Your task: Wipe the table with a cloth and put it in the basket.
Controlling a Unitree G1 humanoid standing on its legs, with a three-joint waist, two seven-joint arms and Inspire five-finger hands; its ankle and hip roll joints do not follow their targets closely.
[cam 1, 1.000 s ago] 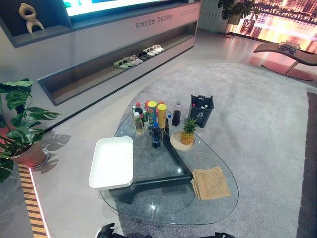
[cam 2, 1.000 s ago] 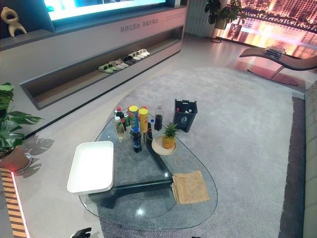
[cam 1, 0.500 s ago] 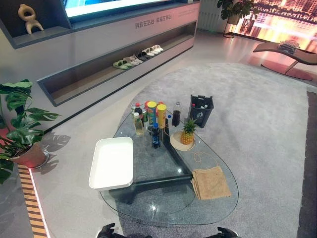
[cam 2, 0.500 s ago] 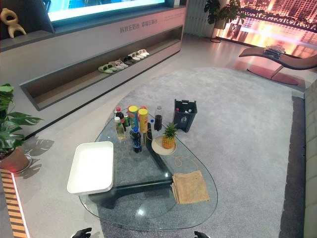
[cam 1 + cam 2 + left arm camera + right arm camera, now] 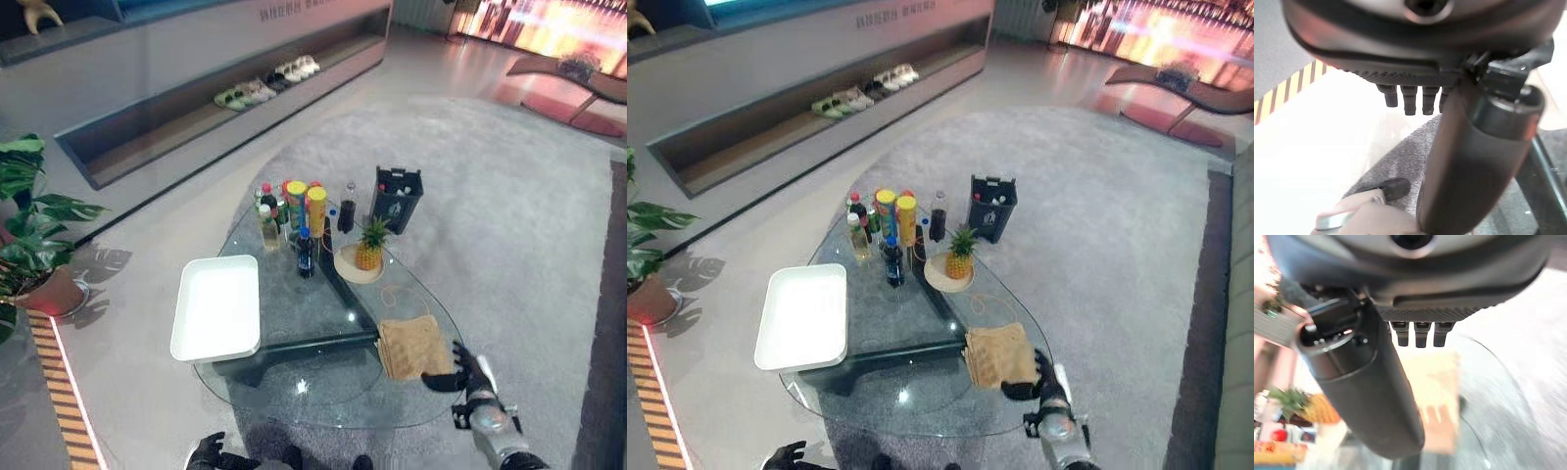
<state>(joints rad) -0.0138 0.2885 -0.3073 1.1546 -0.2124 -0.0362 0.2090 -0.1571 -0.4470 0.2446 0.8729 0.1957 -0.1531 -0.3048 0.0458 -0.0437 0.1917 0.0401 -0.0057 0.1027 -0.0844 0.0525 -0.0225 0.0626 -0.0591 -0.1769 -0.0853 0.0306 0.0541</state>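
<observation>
pineapple (image 5: pixel 370 245) beside bottles (image 5: pixel 294 220)

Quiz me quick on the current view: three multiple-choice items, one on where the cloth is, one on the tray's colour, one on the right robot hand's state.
1. Where does the cloth lie?
A. in the bin
B. on the glass table, near edge
C. on the tray

2. What colour is the tray?
A. white
B. black
C. green

3. The right robot hand is:
A. shut on a bottle
B. inside the tray
C. open, at the cloth's near corner

Key: 1 B, it lies flat on the glass; 2 A, plainly white; 3 C, its fingers are straight.
</observation>
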